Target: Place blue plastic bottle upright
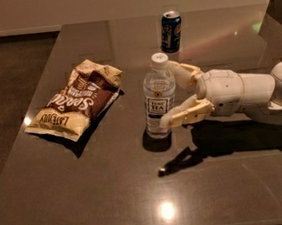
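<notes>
The blue plastic bottle stands upright on the dark table, near its middle. It is clear, with a white cap and a pale label bearing a dark text patch. My gripper reaches in from the right and is open. One finger lies behind the bottle near the cap. The other finger lies in front, its tip close to the bottle's lower right side. The fingers are spread wider than the bottle and do not clamp it.
A dark blue can stands upright behind the bottle, towards the table's far edge. A brown and yellow chip bag lies flat to the left of the bottle. The white arm stretches across the table's right side.
</notes>
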You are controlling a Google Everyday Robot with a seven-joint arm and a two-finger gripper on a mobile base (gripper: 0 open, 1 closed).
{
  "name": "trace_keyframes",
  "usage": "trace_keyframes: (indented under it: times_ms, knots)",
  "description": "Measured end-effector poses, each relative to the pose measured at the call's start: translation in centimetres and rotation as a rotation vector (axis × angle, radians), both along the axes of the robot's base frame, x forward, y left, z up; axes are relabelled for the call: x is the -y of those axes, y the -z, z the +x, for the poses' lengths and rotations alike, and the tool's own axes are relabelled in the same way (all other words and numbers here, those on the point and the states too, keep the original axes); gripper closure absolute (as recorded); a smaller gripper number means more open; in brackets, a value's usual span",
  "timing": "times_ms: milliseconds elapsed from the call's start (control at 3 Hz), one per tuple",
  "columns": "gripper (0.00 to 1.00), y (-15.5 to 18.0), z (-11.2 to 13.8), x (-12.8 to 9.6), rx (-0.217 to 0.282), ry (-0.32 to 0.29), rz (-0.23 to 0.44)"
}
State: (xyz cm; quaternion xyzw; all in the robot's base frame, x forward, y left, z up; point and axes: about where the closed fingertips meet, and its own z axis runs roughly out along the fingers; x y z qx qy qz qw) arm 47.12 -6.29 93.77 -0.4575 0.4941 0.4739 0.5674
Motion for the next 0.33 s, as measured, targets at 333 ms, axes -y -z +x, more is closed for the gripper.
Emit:
trace_keyframes:
  times_ms: [333]
  knots:
    - [0.0,0.0,0.0,0.0,0.0,0.0,0.0]
